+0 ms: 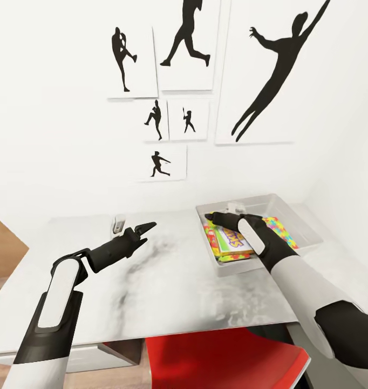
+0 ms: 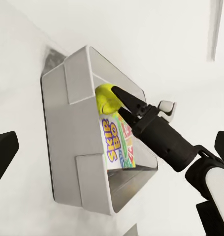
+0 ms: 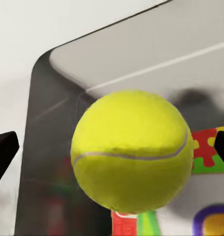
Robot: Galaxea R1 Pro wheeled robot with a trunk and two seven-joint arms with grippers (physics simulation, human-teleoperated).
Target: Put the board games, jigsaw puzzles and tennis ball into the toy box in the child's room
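This is a child's bedroom or playroom in a home, rendered in simulation. On the plain white wall (image 1: 54,108) hang 6 white posters (image 1: 259,70) printed with black silhouettes of athletes running, leaping and swinging bats. Below them stands a pale marbled grey tabletop (image 1: 168,286) with a red seat (image 1: 222,359) tucked beneath it. A light grey plastic toy box (image 1: 292,213) on the table holds brightly coloured game boxes (image 1: 232,240), and warm wooden flooring (image 1: 3,243) shows beside the table.
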